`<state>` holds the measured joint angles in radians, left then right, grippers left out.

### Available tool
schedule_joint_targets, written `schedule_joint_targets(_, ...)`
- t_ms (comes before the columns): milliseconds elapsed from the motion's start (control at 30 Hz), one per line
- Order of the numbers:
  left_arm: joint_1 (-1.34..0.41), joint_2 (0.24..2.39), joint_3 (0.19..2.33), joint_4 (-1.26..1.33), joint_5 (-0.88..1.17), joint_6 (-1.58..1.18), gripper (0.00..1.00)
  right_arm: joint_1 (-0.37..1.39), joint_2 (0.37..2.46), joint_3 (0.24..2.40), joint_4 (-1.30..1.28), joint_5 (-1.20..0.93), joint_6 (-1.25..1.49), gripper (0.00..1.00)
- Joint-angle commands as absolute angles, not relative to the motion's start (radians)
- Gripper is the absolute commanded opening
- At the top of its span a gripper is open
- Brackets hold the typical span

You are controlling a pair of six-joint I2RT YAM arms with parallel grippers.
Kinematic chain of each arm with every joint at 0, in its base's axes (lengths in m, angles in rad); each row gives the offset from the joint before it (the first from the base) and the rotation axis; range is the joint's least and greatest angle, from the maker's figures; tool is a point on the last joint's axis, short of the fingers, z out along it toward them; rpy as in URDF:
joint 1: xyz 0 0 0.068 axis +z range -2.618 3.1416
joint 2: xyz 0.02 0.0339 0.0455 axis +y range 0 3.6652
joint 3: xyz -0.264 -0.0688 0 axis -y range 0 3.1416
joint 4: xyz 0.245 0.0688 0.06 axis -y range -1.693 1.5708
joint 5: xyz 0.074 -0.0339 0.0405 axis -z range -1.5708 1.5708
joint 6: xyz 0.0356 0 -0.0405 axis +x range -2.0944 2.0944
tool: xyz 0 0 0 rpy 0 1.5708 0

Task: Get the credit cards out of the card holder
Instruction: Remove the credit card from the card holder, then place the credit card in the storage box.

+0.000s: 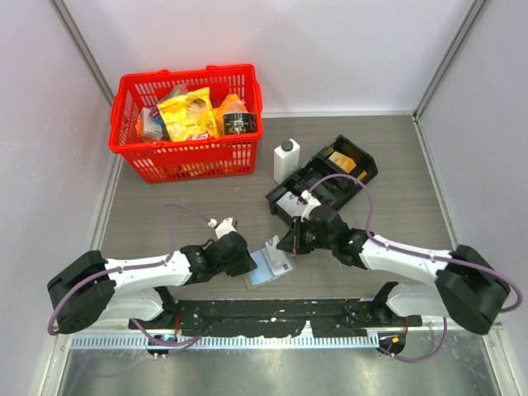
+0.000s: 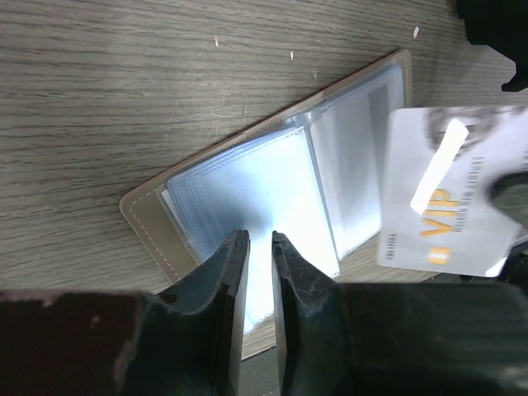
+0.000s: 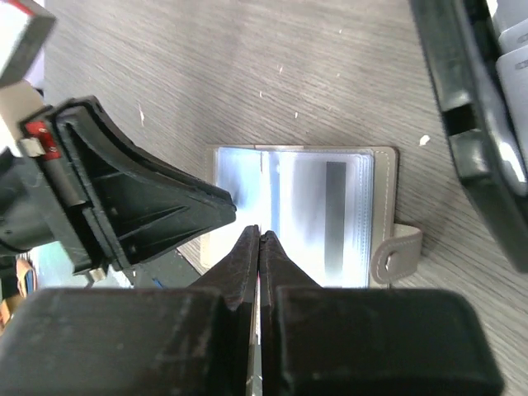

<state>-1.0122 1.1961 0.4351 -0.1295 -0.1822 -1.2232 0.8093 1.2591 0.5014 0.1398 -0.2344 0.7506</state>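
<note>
Grey table [image 1: 404,173], both arms stretched low and inward. Card holder [image 2: 239,181] lies open between them, long axis slanting near-left to far-right. Left gripper [image 2: 254,239] rests narrowly parted on its sleeves; right gripper [image 3: 259,235] pinches a card [image 2: 450,206].

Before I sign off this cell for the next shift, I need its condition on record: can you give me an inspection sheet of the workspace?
Surface: grey wood-grain table, some pale specks.
Job's things: card holder lies open and flat; a white VIP card is out.
Clutter: red basket of snack packs, white bottle, black tray.
Grippers: left gripper tips, slightly apart, rest on the holder; right gripper shut on the card.
Cables: purple cables loop off both arms; one arcs over the tray.
Surroundings: plain white walls.
</note>
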Motion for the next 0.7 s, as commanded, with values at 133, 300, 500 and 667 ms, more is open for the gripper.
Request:
schedule_joint_targets(133,-0.968,1.111,0.460,-0.287,-0.210,-1.129,0.34,0.795,0.950,0.508,0.049,0.050,0.791,0.01)
schedule_joint_targets(300,-0.855,0.999,0.553,-0.408,-0.195,-1.033,0.60,0.787,0.741,0.451,0.089,0.295,0.899,0.01)
schedule_joint_targets(500,-0.684,0.905,0.750,-0.619,-0.176,-0.875,0.91,0.787,0.594,0.356,0.086,0.586,1.066,0.01)
schedule_joint_targets(667,-0.577,0.868,0.938,-0.785,-0.192,-0.749,0.99,0.788,0.624,0.339,0.051,0.696,1.198,0.01)
